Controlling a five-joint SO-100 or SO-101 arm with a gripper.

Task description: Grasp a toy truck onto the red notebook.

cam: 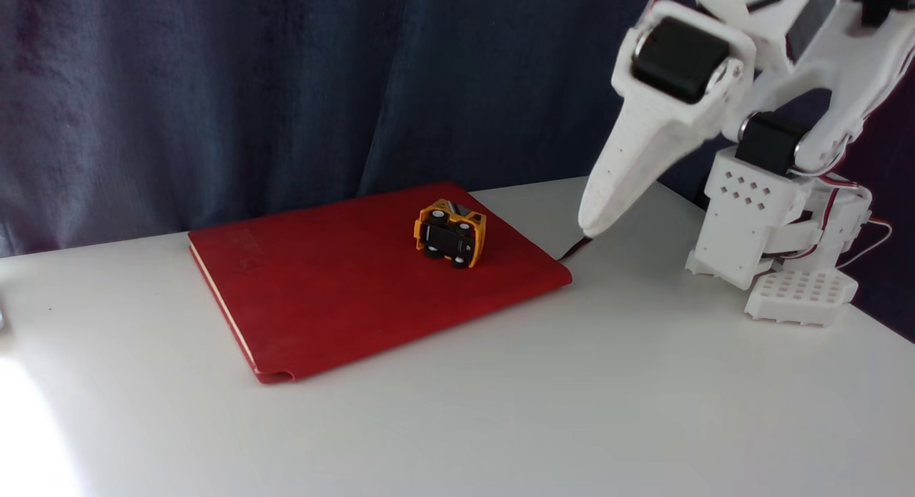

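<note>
The toy truck [450, 233] lies tipped on its side on the red notebook [343, 289], black underside and wheels facing the camera — it reads as dropped, not set down. The gripper [593, 224] hangs off the notebook's right corner above the table [572, 411] — empty, though whether its jaws are open or shut is unclear.

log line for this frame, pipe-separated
toy truck: tipped, wheels toward camera, on red notebook | gripper: off notebook's right edge, holding nothing, jaws unclear

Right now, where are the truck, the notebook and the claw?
truck [449, 234], fixed view: its black underside, facing the camera.
notebook [343, 297], fixed view: red cover, truck on it.
claw [593, 225], fixed view: white tip, right of the notebook.
</note>
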